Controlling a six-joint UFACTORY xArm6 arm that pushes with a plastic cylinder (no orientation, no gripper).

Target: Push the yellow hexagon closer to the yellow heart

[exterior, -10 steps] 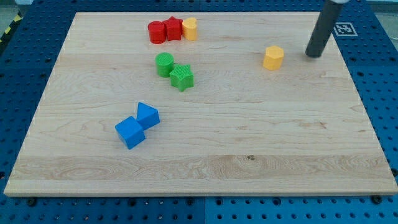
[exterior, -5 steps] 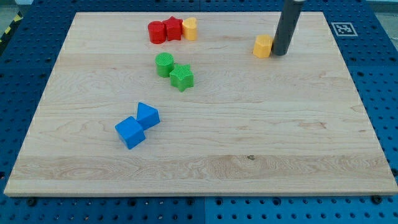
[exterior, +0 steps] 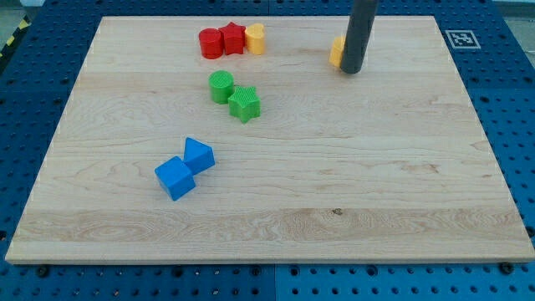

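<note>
Yellow hexagon (exterior: 336, 51) up near the view's top, right of centre, mostly hidden behind the dark rod, only its left edge peeking out. Tip (exterior: 352, 70) planted on the surface (exterior: 334, 192), pressed right against the hexagon's right side. No claw on this arm, just the straight rod, so no telling spread from pinched. Over to the view's left along the same top band, yellow heart (exterior: 256, 38), well apart from the hexagon, bare wood between them. Heart touching a red block (exterior: 233, 38), shape hard to make out, possibly a star, and next to that a red cylinder (exterior: 211, 43), all three packed in a tight row. Just below that row, green cylinder (exterior: 221, 86) and green star (exterior: 245, 104), side by side and touching. Farther down toward the view's left, two blue blocks: upper blue block (exterior: 199, 155), shape unclear, touching a blue cube (exterior: 175, 178) at a corner. Blue pegboard (exterior: 510, 125) showing around the wooden surface on every side, a fiducial tag (exterior: 462, 38) at the view's top right.
</note>
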